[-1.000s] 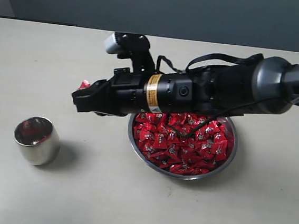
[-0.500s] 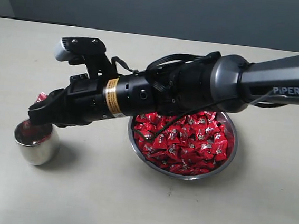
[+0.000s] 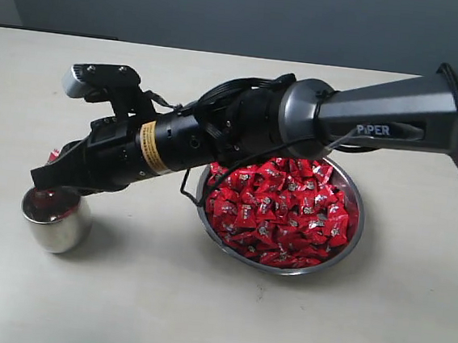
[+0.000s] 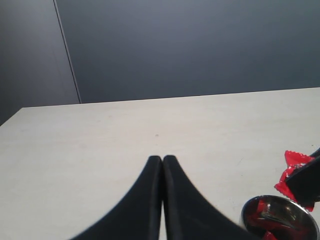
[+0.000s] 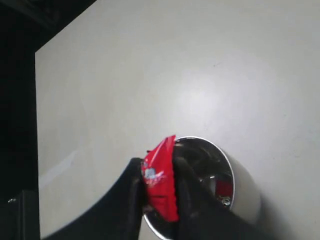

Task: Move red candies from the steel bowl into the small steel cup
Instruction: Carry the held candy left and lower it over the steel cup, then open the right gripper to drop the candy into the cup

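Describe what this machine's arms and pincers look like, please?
The right arm is a thick dark grey tube with white PIPER lettering, joined to a black cylindrical wrist ringed by a yellow label band. Black cables loop over it, and a small grey camera sits on top. The right gripper and left gripper are black, with smooth tapered fingers.

I have my grey-and-black right arm [image 3: 364, 120] stretched across to the left side, wrist tilted downward. Its black right gripper [image 3: 50, 175] pinches one red foil-wrapped candy [image 5: 161, 187] between the fingers. My black left gripper [image 4: 162, 160] has its fingers pressed together, holding nothing.
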Controlling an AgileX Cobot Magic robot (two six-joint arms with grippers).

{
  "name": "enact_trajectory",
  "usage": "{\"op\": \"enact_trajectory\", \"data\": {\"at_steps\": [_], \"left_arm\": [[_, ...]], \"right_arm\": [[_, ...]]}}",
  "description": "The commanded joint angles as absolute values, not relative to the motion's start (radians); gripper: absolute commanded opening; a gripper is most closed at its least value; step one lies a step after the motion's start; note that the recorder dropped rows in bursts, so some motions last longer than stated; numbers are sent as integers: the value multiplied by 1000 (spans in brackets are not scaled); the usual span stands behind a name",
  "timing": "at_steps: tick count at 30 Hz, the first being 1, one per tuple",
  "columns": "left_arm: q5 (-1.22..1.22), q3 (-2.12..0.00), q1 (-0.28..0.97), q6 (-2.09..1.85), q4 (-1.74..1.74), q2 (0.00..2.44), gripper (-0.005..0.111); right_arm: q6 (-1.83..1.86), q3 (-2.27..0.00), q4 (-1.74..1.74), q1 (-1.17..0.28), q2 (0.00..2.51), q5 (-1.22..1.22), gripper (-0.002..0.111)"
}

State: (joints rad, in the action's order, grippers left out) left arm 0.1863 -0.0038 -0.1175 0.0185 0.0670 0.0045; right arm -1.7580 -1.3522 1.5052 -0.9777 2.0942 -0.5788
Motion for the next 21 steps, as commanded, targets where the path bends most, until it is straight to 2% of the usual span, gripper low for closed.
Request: {"op": "enact_trajectory", "data": {"at_steps": [1, 21], "left_arm": [[179, 0, -118, 20, 68, 0, 0], [180, 0, -118, 20, 68, 0, 0]], "right_arm": [[-1810, -1385, 1557, -980, 2112, -590, -1], [-1815, -1401, 1571, -999, 2122, -542, -1]]}}
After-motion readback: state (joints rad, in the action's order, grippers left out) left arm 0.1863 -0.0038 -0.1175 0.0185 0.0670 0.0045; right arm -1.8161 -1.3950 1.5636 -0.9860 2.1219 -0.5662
